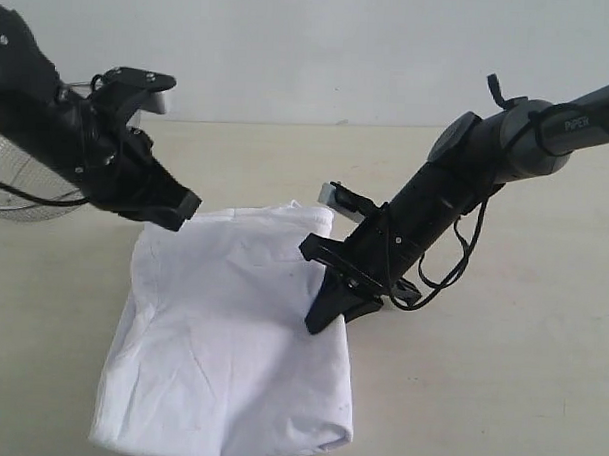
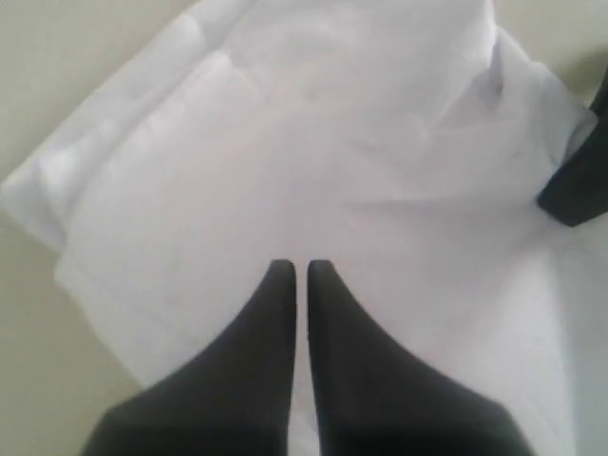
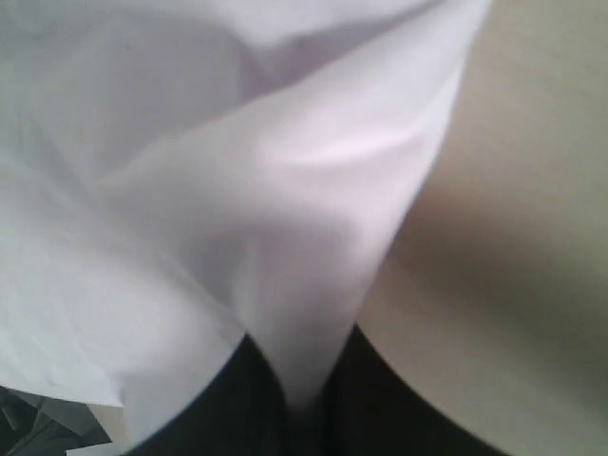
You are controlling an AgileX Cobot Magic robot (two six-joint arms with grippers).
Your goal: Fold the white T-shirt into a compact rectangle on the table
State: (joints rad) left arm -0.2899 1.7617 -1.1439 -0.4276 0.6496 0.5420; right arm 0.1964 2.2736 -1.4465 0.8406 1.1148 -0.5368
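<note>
Shirt folded on the bench, right fingers pinching its edge.
The shirt lies plain side up as a rumpled, roughly rectangular bundle. At its edge on the right arm's side, the right fingers are clamped on a fold of cloth, which the wrist view shows drawn up between them. The left fingers are pressed together with nothing in them, hovering over the shirt's far left corner, seemingly clear of it. A mesh basket sits beyond the shirt's left side.
</note>
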